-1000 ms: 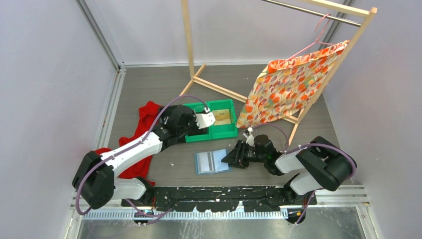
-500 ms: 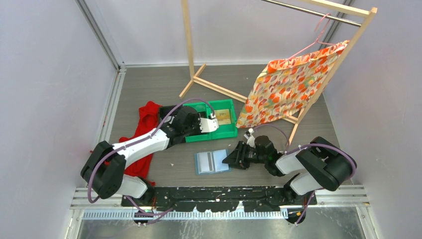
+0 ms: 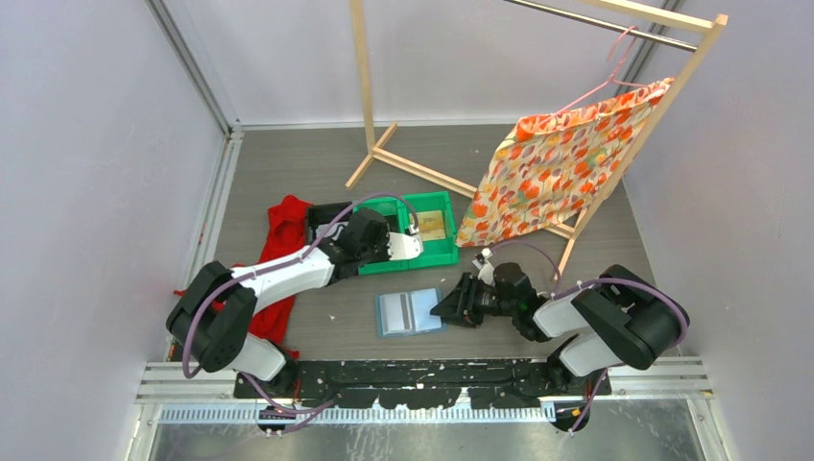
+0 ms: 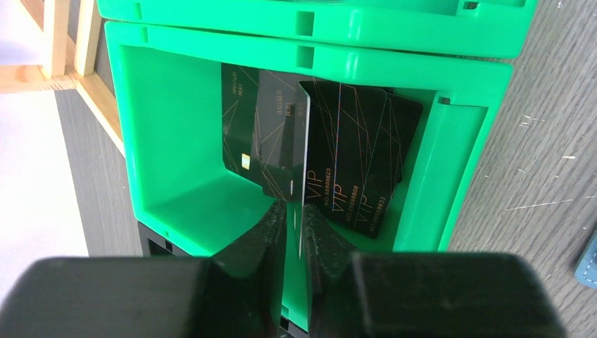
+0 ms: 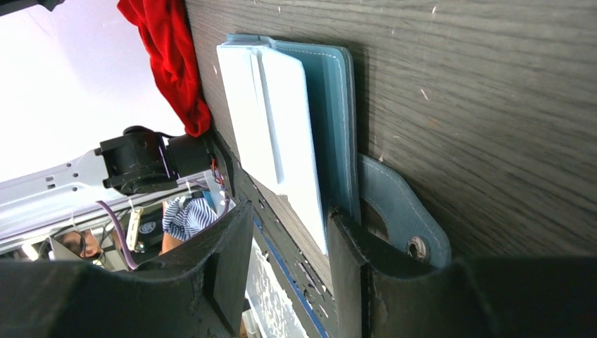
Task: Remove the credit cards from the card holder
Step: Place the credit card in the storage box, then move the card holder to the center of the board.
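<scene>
Left pincer (image 4: 294, 211) is nearly closed, pinching a thin card (image 4: 304, 155) edge-on, upright over a green bin (image 4: 169, 141). Two black cards (image 4: 359, 155) lie overlapped in that bin. "VIP" is printed on them, the digits beside it are small but readable. The holder (image 5: 331, 105) lies open on the desk (image 5: 493, 84), pale pockets up. Right pincer (image 5: 288, 246) is spread at the holder's tab edge, gripping nothing.

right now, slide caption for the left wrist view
Left gripper pinches a card edge-on over black VIP cards in green bin
</scene>
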Action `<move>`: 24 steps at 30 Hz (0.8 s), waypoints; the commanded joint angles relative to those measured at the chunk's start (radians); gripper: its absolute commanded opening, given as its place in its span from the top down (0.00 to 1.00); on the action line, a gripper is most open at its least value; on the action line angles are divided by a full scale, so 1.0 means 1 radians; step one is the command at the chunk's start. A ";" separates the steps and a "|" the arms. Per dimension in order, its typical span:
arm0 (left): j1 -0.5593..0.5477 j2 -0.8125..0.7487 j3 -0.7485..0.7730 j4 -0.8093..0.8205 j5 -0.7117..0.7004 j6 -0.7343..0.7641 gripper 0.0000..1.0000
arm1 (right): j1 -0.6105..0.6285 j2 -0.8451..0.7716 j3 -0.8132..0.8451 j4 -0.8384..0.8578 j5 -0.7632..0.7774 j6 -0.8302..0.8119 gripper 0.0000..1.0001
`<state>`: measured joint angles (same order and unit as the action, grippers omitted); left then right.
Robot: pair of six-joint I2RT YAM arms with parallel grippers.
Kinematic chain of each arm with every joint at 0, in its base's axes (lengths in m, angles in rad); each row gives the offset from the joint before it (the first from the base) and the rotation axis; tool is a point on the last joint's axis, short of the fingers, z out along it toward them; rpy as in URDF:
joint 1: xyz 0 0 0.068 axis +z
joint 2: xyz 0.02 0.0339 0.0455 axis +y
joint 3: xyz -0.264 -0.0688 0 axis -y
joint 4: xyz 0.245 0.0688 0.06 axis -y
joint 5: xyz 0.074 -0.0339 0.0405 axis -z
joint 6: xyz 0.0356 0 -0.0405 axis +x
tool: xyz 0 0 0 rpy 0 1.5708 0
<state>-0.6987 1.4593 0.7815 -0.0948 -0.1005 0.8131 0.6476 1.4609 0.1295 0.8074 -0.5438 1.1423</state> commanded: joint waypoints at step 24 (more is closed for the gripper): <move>-0.069 -0.397 0.253 -0.490 -0.110 -0.979 0.48 | -0.012 -0.601 0.275 -0.982 0.210 -0.397 0.46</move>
<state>-0.7578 1.0897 1.0378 -0.4377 -0.1379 0.2379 0.6392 0.9432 0.2745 0.1879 -0.4332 0.9386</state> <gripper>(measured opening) 0.533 0.529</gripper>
